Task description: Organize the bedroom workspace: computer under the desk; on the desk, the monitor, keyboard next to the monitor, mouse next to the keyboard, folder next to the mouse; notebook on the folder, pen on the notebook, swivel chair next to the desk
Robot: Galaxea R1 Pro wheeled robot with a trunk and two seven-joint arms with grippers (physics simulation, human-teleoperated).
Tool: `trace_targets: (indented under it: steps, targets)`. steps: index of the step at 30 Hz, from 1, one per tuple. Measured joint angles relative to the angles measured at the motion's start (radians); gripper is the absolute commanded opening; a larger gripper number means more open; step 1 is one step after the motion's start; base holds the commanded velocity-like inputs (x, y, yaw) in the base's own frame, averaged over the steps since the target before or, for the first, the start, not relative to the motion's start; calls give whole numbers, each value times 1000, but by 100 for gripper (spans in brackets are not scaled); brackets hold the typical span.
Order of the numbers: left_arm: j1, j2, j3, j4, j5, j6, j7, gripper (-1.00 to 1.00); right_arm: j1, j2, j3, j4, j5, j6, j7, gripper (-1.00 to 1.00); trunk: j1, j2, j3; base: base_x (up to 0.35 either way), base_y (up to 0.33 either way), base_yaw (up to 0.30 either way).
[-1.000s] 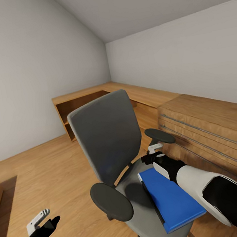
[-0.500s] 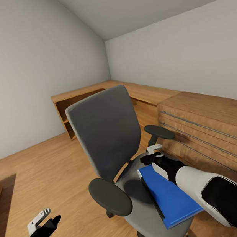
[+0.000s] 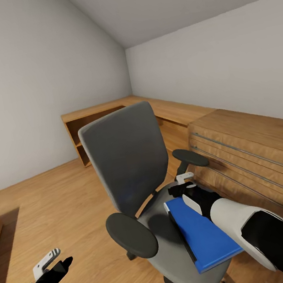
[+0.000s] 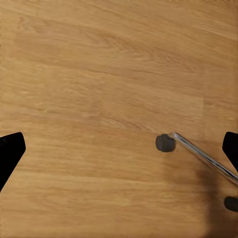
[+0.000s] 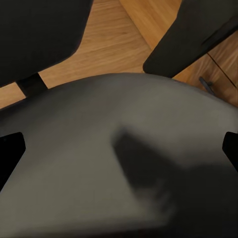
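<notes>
The swivel chair (image 3: 141, 192) is standing on the wooden floor (image 3: 65, 210), its tall grey back turned partly toward the corner of the room and its seat facing the robot. The folder (image 3: 202, 233) is lying flat on the chair's seat, toward the side nearer the light-wood drawer chest (image 3: 256, 158), with one corner jutting past the seat's front edge.

The right gripper (image 3: 182, 185) is hovering over the seat just beyond the folder's far end, below the chair's armrest (image 3: 190, 157) on that side. Its white bracket (image 3: 185, 177) is showing above the black fingers, and in the right wrist view the two dark finger ends are sitting at opposite edges of the picture, so the jaws are standing wide with nothing between them; the grey seat cushion (image 5: 114, 158) is lying right in front of them. Whether it is touching the folder I cannot tell.

The left gripper (image 3: 54, 263) is hanging low, well apart from the chair on its other side, above bare floor. In the left wrist view its finger ends are likewise spread wide and empty, and one chrome leg (image 4: 203, 156) of the chair's base with a dark castor (image 4: 165, 143) is showing on the floorboards.

A light-wood shelving unit (image 3: 97, 126) is running along the walls behind the chair.
</notes>
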Motion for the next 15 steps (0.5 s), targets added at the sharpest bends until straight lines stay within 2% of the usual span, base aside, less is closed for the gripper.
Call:
trace_targets:
  steps: [15]
  targets:
    - [0,0,0,-1,0,0,0,100,0,0,0,1,-2,11,0,100,0,0,0,0,0,0]
